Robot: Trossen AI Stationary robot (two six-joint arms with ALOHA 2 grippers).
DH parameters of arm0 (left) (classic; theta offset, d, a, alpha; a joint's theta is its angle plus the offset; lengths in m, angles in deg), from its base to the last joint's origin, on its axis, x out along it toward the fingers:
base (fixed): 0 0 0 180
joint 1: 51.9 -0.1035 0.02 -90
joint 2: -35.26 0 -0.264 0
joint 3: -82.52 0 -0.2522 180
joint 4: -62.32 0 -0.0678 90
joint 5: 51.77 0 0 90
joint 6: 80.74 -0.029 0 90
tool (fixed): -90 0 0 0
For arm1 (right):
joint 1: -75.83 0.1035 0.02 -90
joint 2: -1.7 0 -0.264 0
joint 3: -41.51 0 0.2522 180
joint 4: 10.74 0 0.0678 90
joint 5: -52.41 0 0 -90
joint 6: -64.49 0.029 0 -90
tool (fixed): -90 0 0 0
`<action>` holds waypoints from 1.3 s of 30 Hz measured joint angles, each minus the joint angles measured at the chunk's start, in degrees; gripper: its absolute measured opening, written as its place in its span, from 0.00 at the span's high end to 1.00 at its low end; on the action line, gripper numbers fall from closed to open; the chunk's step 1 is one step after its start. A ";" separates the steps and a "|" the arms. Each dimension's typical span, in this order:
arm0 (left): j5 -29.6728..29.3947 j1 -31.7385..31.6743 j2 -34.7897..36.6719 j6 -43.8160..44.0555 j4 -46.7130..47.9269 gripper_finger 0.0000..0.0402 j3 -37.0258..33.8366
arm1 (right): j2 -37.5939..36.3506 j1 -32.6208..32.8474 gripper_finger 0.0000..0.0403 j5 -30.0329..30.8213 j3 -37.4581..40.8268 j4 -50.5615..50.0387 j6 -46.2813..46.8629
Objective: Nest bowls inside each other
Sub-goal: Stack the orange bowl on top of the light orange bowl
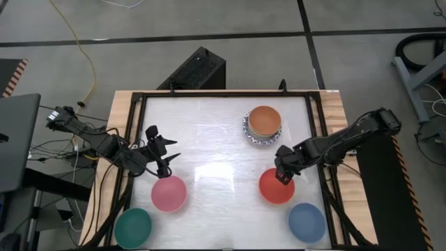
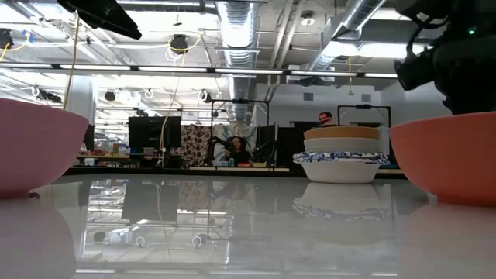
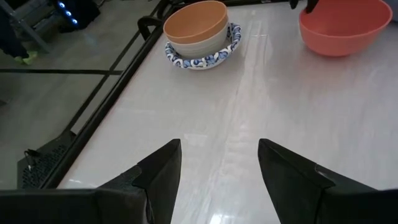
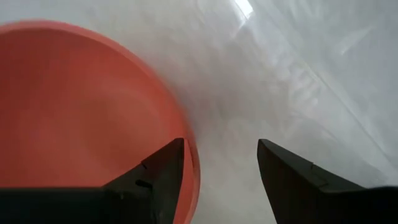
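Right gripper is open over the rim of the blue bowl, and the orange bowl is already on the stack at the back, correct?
Not quite: the right gripper is open over the rim of the red bowl, as the high view shows. The blue bowl sits untouched nearer the front. The orange bowl is on the stack.

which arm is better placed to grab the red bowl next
Right. The open right gripper sits over the rim of the round red bowl, one finger inside it. The open left gripper hovers near the pink bowl.
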 joint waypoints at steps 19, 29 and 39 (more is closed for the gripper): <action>0.55 0.00 0.00 -0.24 0.02 0.49 0.00 | -0.05 -0.05 0.95 -0.42 3.65 3.86 -1.40; 0.55 0.00 0.01 -0.24 0.08 0.49 0.00 | -0.04 0.00 0.98 -0.58 3.65 4.28 0.48; 0.15 0.00 0.00 -0.22 0.48 0.49 0.00 | -0.11 -0.50 0.98 -1.43 2.76 8.63 -1.15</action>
